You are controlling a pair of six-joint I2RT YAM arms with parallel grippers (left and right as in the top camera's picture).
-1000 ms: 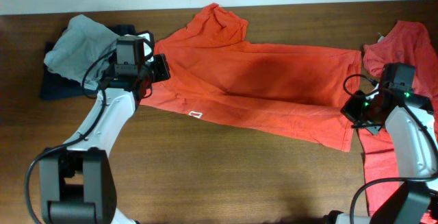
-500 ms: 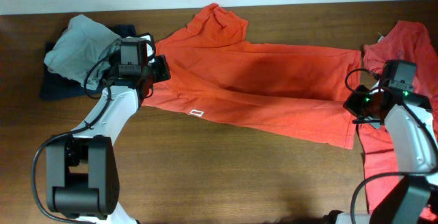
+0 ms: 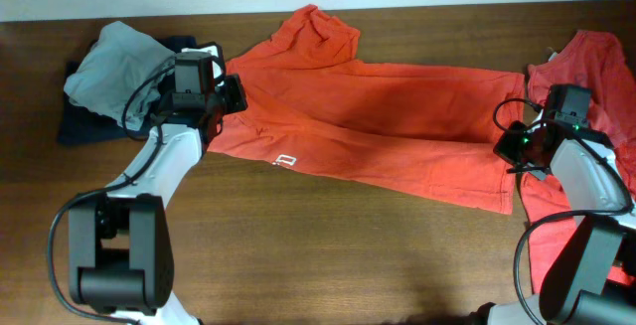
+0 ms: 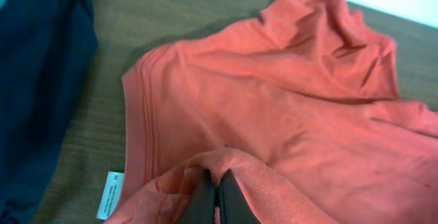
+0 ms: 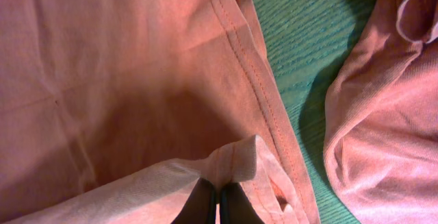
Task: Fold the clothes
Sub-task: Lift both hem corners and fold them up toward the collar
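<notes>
An orange-red T-shirt (image 3: 378, 126) of the clothes lies stretched across the table between my two arms. At its left end my left gripper (image 3: 224, 101) is shut on a pinched fold of the shirt (image 4: 226, 166), near the collar and white label (image 4: 108, 195). At its right end my right gripper (image 3: 509, 144) is shut on a raised fold of the hem (image 5: 236, 159). A small white tag (image 3: 286, 160) shows on the front edge. A second coral shirt (image 3: 596, 67) lies crumpled at the far right, also seen in the right wrist view (image 5: 383, 114).
A grey garment (image 3: 114, 62) lies on a dark navy one (image 3: 84, 126) at the back left, beside my left arm. The navy cloth (image 4: 34, 80) fills the left side of the left wrist view. Bare wooden table (image 3: 328, 245) lies in front of the shirt.
Both grippers have drawn the shirt's front edge toward the back of the table. The white tag has moved back with it, and the right gripper has shifted back.
</notes>
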